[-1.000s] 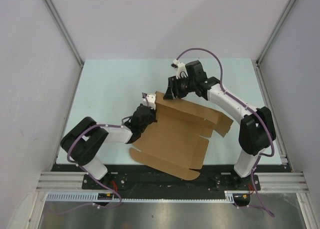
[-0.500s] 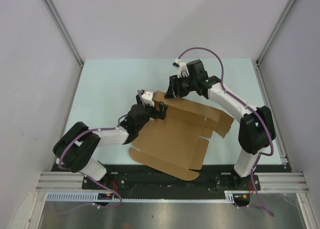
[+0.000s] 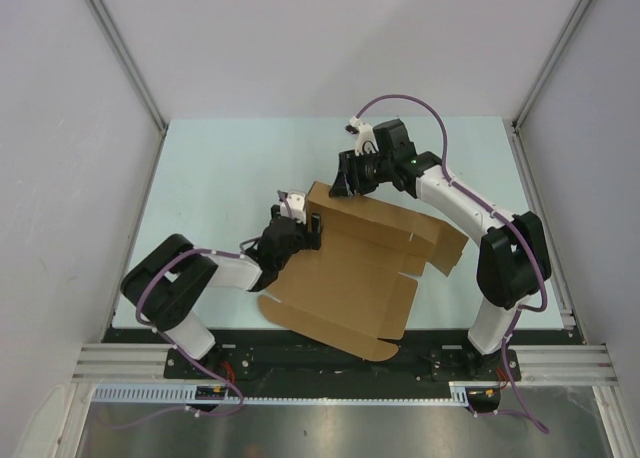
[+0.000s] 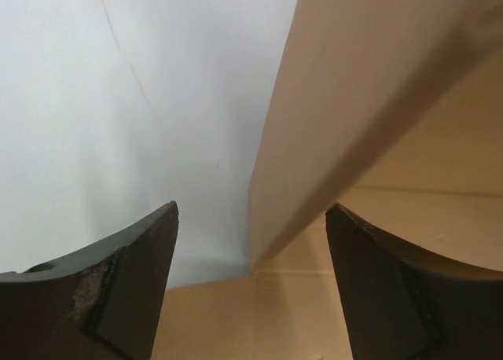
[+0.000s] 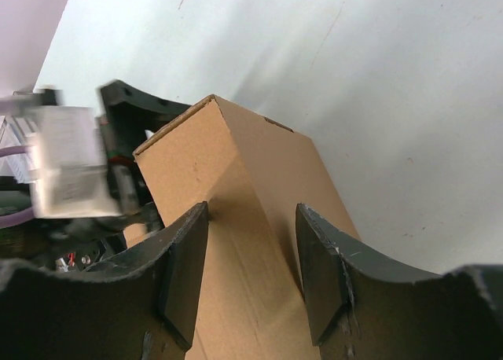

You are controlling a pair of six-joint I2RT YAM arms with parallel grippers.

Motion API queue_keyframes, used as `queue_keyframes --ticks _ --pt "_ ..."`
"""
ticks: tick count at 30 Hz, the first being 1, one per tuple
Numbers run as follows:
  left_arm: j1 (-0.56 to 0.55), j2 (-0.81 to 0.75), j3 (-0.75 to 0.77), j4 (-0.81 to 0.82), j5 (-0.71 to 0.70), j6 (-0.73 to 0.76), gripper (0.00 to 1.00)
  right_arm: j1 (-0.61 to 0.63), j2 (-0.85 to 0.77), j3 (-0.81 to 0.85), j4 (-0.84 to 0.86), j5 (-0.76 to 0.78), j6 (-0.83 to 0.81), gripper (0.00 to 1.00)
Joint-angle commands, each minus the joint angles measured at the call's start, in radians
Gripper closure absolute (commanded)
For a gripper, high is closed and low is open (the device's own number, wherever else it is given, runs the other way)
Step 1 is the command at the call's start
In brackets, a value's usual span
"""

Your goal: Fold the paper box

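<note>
The paper box [image 3: 350, 278] is a brown cardboard sheet lying mid-table, with its far wall [image 3: 375, 216] folded up into a ridge. My right gripper [image 3: 346, 186] straddles that ridge near its left end. In the right wrist view the right gripper [image 5: 252, 206] has one finger pressed against each face of the folded wall [image 5: 228, 156]. My left gripper [image 3: 311, 224] stands open at the wall's left end. In the left wrist view the left gripper [image 4: 251, 207] has the wall's edge [image 4: 377, 85] rising between its fingers, and neither finger touches it.
The pale table top [image 3: 220, 168] is ringed by white enclosure walls with metal corner posts [image 3: 125, 58]. A black and metal rail [image 3: 330, 363] runs along the near edge by the arm bases. Loose flaps [image 3: 448, 246] stick out at the box's right side.
My left gripper has opened from shut at the left end of the folded wall. The right gripper has stayed on the wall.
</note>
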Motion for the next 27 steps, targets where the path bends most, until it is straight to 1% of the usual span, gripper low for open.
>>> queue_keyframes --ticks 1,2,4,5,6,9,10,12,13,15,17,18,19,21,22,24,25,27 --pt "0.003 0.071 0.010 -0.010 -0.051 -0.110 0.23 -0.006 0.019 0.021 -0.054 0.026 -0.006 0.47" --pt "0.003 0.082 0.010 -0.008 -0.056 -0.124 0.27 -0.007 0.020 0.021 -0.056 0.026 -0.008 0.47" --pt "0.001 0.100 0.011 0.016 -0.068 -0.141 0.32 -0.006 0.020 0.020 -0.056 0.026 -0.008 0.47" --pt "0.001 0.105 0.017 0.022 -0.070 -0.143 0.40 -0.006 0.019 0.020 -0.057 0.026 -0.008 0.48" --pt "0.001 0.109 0.021 0.032 -0.073 -0.143 0.42 -0.006 0.017 0.021 -0.057 0.026 -0.010 0.48" --pt "0.001 0.113 0.036 0.045 -0.078 -0.127 0.60 -0.006 0.019 0.020 -0.059 0.026 -0.010 0.48" --pt "0.001 0.113 0.044 0.044 -0.081 -0.123 0.72 -0.006 0.020 0.018 -0.058 0.026 -0.010 0.48" --pt "0.001 0.109 0.048 0.039 -0.081 -0.107 0.82 -0.004 0.020 0.018 -0.058 0.028 -0.010 0.48" --pt "0.003 0.106 0.045 0.039 -0.079 -0.106 0.85 -0.006 0.020 0.018 -0.057 0.028 -0.013 0.48" --pt "0.003 0.102 0.039 0.044 -0.075 -0.103 0.85 -0.006 0.020 0.018 -0.059 0.026 -0.013 0.48" --pt "0.003 0.085 0.024 0.046 -0.075 -0.103 0.82 -0.007 0.023 0.020 -0.057 0.026 -0.013 0.48" --pt "0.001 0.074 0.018 0.046 -0.073 -0.104 0.78 -0.007 0.023 0.018 -0.059 0.026 -0.013 0.48" --pt "0.001 0.065 0.007 0.046 -0.072 -0.104 0.56 -0.007 0.023 0.020 -0.059 0.025 -0.013 0.48" --pt "0.001 0.027 -0.007 0.044 -0.079 -0.104 0.38 -0.007 0.023 0.018 -0.057 0.026 -0.013 0.48" --pt "0.001 0.013 -0.021 0.044 -0.084 -0.107 0.25 -0.007 0.023 0.018 -0.056 0.025 -0.013 0.48" --pt "0.001 -0.036 -0.035 0.042 -0.095 -0.109 0.12 -0.009 0.025 0.018 -0.053 0.025 -0.010 0.48" --pt "0.001 -0.054 -0.039 0.039 -0.096 -0.107 0.00 -0.007 0.023 0.018 -0.054 0.025 -0.011 0.48" --pt "0.003 -0.091 -0.041 0.029 -0.104 -0.101 0.00 -0.007 0.025 0.020 -0.048 0.023 -0.005 0.48"
